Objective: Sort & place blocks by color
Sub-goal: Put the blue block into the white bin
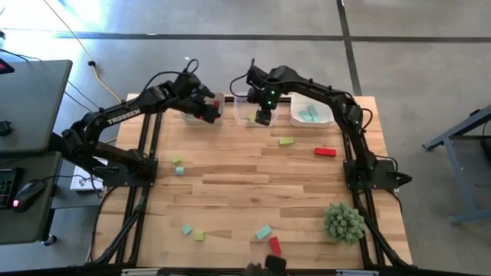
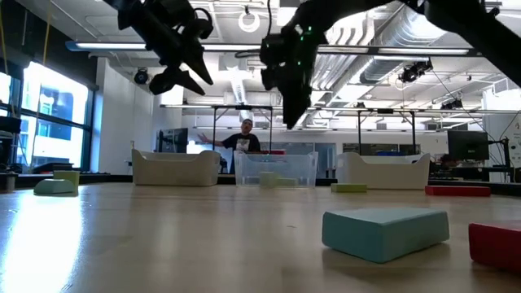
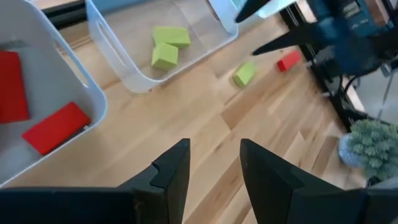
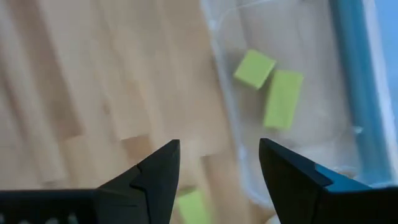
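Three bins stand in a row along the far edge of the table (image 1: 253,184). The left bin (image 1: 211,113) holds two red blocks (image 3: 55,127), the clear middle bin (image 1: 247,115) holds two yellow-green blocks (image 4: 283,98), and the right bin (image 1: 311,115) holds teal blocks (image 1: 309,116).

The right gripper (image 1: 263,117) hangs above the near edge of the middle bin. Its jaws stand apart and nothing is between them (the right wrist view shows bare wood and the bin wall in the gap). The left gripper (image 1: 205,115) hovers at the left bin, jaws parted a little and empty, with only table planks between its fingers (image 3: 174,174) in the left wrist view.

Other blocks lie loose on the table. A yellow-green block (image 1: 286,141) sits just in front of the middle and right bins, and a red block (image 1: 325,152) lies to its right. Near the left arm's base, a yellow-green block (image 1: 177,160) and a teal block (image 1: 179,170) lie close together. At the near edge are a teal block (image 1: 186,228), a yellow-green one (image 1: 199,236), a larger teal block (image 1: 264,231) and a red one (image 1: 275,244).

A spiky green plant ball (image 1: 344,222) sits at the near right. In the low view a person (image 2: 246,137) stands far behind the bins.
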